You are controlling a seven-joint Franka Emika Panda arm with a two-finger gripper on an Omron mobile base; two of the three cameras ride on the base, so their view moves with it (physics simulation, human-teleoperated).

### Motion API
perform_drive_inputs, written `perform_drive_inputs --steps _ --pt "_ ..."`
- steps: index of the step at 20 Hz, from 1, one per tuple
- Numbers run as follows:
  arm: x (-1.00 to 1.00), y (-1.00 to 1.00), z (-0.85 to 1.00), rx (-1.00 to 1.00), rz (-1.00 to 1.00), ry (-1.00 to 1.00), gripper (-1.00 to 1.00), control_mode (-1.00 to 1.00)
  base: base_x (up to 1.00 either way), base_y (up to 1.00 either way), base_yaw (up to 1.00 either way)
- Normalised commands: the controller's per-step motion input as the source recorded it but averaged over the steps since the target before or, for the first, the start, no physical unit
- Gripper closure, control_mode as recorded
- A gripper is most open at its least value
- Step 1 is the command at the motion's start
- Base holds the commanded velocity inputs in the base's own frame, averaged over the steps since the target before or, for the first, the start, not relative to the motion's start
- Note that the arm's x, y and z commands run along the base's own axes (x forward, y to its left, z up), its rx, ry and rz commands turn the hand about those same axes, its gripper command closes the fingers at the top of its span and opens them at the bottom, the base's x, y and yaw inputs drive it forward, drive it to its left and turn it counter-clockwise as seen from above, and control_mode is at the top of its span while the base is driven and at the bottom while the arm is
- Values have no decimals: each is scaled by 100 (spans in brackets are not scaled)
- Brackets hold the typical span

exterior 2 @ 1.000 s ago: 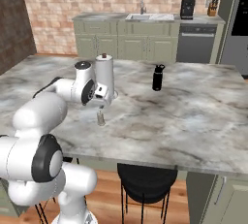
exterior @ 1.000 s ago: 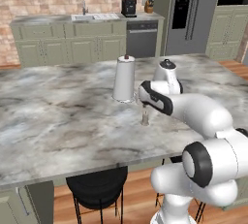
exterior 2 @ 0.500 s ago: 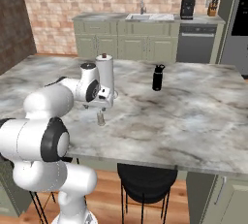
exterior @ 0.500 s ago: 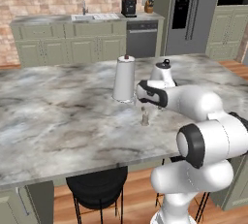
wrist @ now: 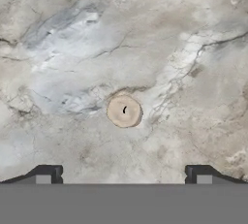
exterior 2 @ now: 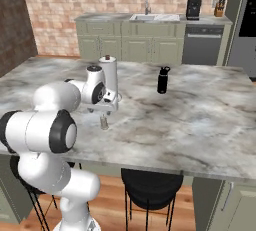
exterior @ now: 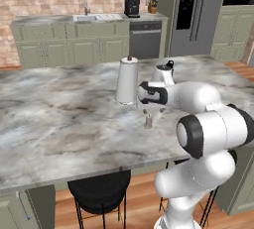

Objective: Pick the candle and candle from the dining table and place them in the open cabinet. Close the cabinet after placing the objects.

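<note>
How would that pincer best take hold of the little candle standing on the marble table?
Probably from straight above, closing on the round sides of the candle. It stands upright on the dining table, short and cylindrical, wick up, so its flanks are free. The open pincer hangs over it, fingertips wide to either side. The tall white paper towel roll stands close behind.

Two cameras sit behind the robot – one left, one right – both looking down across the same table [exterior: 59,124]; the hand camera looks straight down, close over the candle [wrist: 124,111]
</note>
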Motion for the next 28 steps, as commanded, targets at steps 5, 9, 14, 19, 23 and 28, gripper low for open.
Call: perform_drive_inputs --steps 5,9,14,19,23,28 --pt "32 0 -3 0 0 1 -100 -100 0 0 0" --pt "18 0 -5 0 0 1 -100 -100 0 0 0" --pt "17 0 -16 0 0 0 -100 -100 0 0 0" --pt "0 0 -27 0 0 1 -100 -100 0 0 0" --pt "0 0 -31 0 0 0 -100 -100 0 0 0" --pt "0 0 -24 0 0 0 -100 -100 0 0 0"
